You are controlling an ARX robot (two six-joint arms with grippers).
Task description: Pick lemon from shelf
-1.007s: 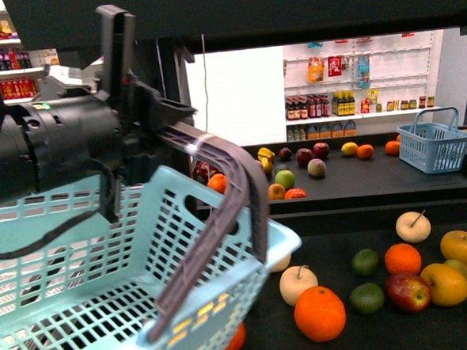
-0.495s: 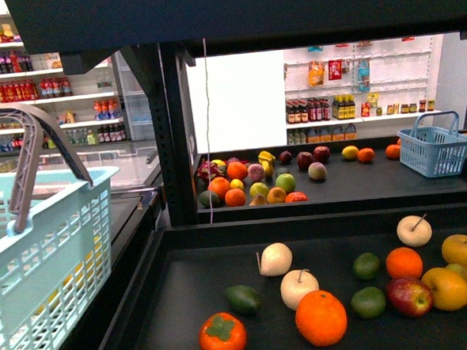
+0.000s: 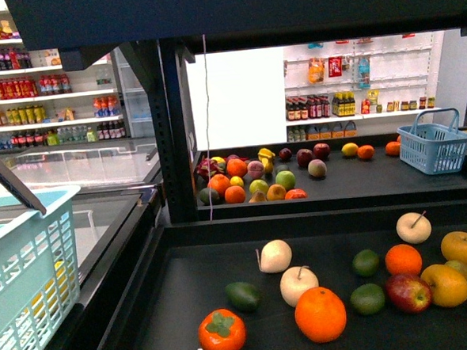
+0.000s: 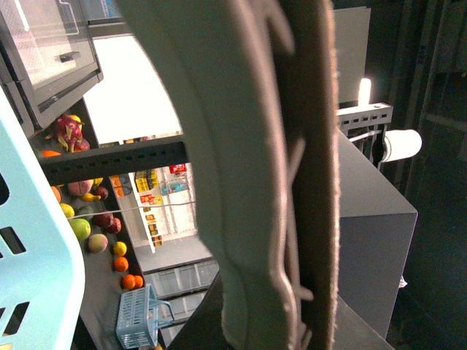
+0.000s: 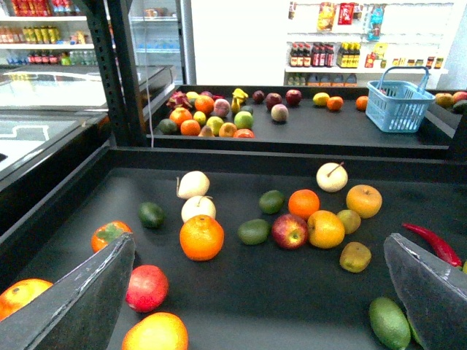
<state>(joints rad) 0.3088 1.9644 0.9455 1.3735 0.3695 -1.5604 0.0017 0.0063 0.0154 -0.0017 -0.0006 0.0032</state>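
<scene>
The right hand is wide open over the shelf. The left hand grips a basket handle. A lemon sits at 1 o'clock.

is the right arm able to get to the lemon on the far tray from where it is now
Probably, with a long reach. The right end effector is open above the near tray and nothing stands between it and the lemon, which lies on the shelf's back tray beside an orange.

The light-blue basket is cut off at the front view's left edge, and a lemon, perhaps, on the far shelf is too small to confirm.
</scene>
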